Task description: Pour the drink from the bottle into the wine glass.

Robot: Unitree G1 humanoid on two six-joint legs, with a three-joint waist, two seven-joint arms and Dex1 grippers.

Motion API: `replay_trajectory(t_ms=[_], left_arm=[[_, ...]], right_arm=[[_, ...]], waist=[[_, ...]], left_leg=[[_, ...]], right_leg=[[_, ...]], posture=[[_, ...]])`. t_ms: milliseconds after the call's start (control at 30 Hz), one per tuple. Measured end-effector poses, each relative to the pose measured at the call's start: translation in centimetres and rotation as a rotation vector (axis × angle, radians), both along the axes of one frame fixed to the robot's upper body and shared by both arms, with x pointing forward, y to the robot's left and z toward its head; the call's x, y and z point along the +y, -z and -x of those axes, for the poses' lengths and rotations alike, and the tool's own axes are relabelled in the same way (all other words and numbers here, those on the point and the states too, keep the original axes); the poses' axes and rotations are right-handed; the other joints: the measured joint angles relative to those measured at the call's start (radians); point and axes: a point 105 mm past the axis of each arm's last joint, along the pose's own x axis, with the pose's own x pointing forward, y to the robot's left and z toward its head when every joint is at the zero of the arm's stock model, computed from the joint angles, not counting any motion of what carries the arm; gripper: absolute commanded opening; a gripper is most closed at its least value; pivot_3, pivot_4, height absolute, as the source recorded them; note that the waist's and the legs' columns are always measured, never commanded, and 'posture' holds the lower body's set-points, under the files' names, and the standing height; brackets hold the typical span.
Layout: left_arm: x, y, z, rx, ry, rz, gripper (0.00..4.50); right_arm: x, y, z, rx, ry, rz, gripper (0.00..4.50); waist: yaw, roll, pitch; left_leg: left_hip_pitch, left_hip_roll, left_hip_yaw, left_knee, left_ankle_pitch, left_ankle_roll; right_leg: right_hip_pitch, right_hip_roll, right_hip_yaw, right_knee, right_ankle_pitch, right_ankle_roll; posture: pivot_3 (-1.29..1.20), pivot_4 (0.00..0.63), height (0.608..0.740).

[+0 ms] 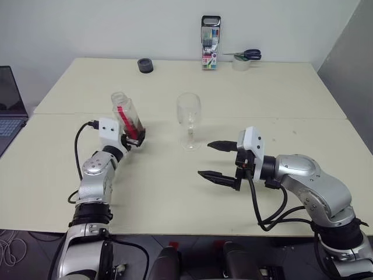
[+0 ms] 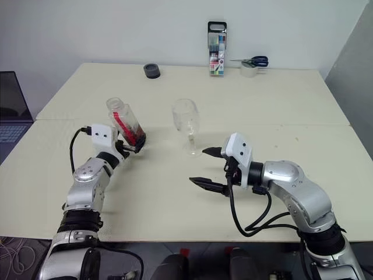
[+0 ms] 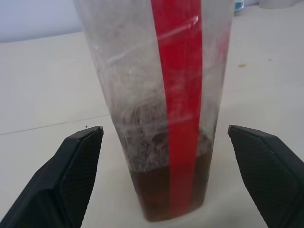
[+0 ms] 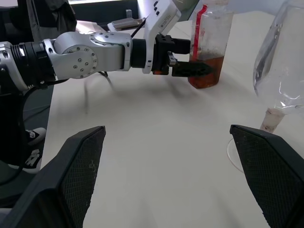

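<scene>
A pale cream table (image 1: 175, 186), two tops butted along a seam, is standing against a white wall. The bottle (image 1: 127, 118) is standing on it, uncapped, drink (image 3: 166, 190) pooling at its base. The left gripper (image 1: 135, 139) is flanking the bottle's base, fingers spread, not touching. The glass (image 1: 189, 119) is standing just beside, upright. The right gripper (image 1: 218, 160) is hovering wide open nearby. A laptop (image 1: 9, 108) is sitting at the left edge.

Head stereo pair looks down over the table (image 1: 175, 192); wrist cameras sit low, both catching the bottle (image 3: 161, 118).
</scene>
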Motion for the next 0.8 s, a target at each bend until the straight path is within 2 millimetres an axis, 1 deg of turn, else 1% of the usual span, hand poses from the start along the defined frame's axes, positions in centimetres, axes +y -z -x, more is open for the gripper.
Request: replay_trajectory(t_ms=[167,233,333,533,567,600,800], left_arm=[[0.3,0.6,-0.4,0.025,-0.013,0.010,4.50],[0.3,0.5,-0.6,0.026,-0.018,0.015,4.50],[0.3,0.0,-0.9,0.011,-0.012,0.016,3.93],[0.5,-0.5,-1.6,0.008,0.006,0.015,2.02],[0.5,-0.5,-1.7,0.007,0.007,0.016,1.80],[0.5,-0.5,-1.7,0.007,0.008,0.016,1.72],[0.3,-0.5,-1.7,0.009,0.029,0.015,1.71]], right_arm=[[0.0,0.0,0.0,0.000,0.000,0.000,4.48],[0.1,0.0,0.0,0.001,-0.002,0.001,4.48],[0.2,0.1,0.1,0.003,-0.007,0.002,4.50],[0.4,0.1,0.1,0.001,-0.010,-0.003,4.50],[0.4,0.1,0.1,0.001,-0.010,-0.005,4.50],[0.4,0.1,0.1,0.000,-0.009,-0.006,4.50],[0.5,-0.3,0.0,-0.021,-0.002,-0.024,4.50]], waist=[[0.000,0.000,0.000],[0.000,0.000,0.000],[0.000,0.000,0.000],[0.000,0.000,0.000],[0.000,0.000,0.000],[0.000,0.000,0.000],[0.000,0.000,0.000]], left_leg=[[0.000,0.000,0.000,0.000,0.000,0.000],[0.000,0.000,0.000,0.000,0.000,0.000],[0.000,0.000,0.000,0.000,0.000,0.000],[0.000,0.000,0.000,0.000,0.000,0.000],[0.000,0.000,0.000,0.000,0.000,0.000],[0.000,0.000,0.000,0.000,0.000,0.000],[0.000,0.000,0.000,0.000,0.000,0.000]], right_leg=[[0.000,0.000,0.000,0.000,0.000,0.000],[0.000,0.000,0.000,0.000,0.000,0.000],[0.000,0.000,0.000,0.000,0.000,0.000],[0.000,0.000,0.000,0.000,0.000,0.000],[0.000,0.000,0.000,0.000,0.000,0.000],[0.000,0.000,0.000,0.000,0.000,0.000],[0.000,0.000,0.000,0.000,0.000,0.000]], posture=[[0.00,0.150,0.740],[0.00,0.150,0.740],[0.00,0.150,0.740],[0.00,0.150,0.740],[0.00,0.150,0.740],[0.00,0.150,0.740],[0.00,0.150,0.740]])
